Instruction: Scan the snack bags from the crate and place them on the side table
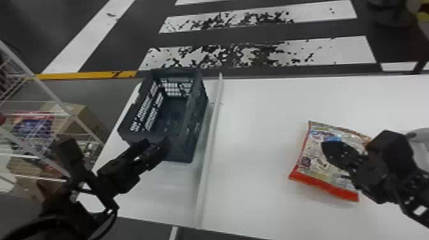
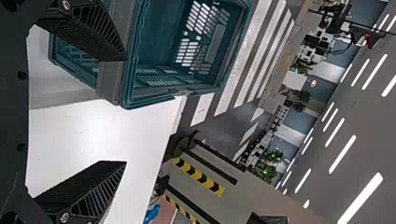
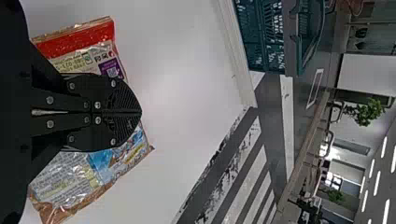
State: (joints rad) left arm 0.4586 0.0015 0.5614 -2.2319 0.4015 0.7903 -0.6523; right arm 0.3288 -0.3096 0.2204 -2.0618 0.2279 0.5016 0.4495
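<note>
Though one bag [image 1: 311,159] lies outside the seemingly empty crate [image 1: 191,127], we cannot confirm its scanning; the left gripper [image 2: 126,111] is spread, the right gripper [image 3: 140,112] pressed together.

L gripper [image 1: 157,143] spread wide, R gripper [image 1: 325,148] fully closed

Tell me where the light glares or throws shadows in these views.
Head view: a faint shadow on the white table beside the snack bag; left wrist view: ceiling lights as bright streaks, the tabletop washed nearly white in places; right wrist view: a soft bright patch on the table, small glints on the bag's shiny film.
</note>
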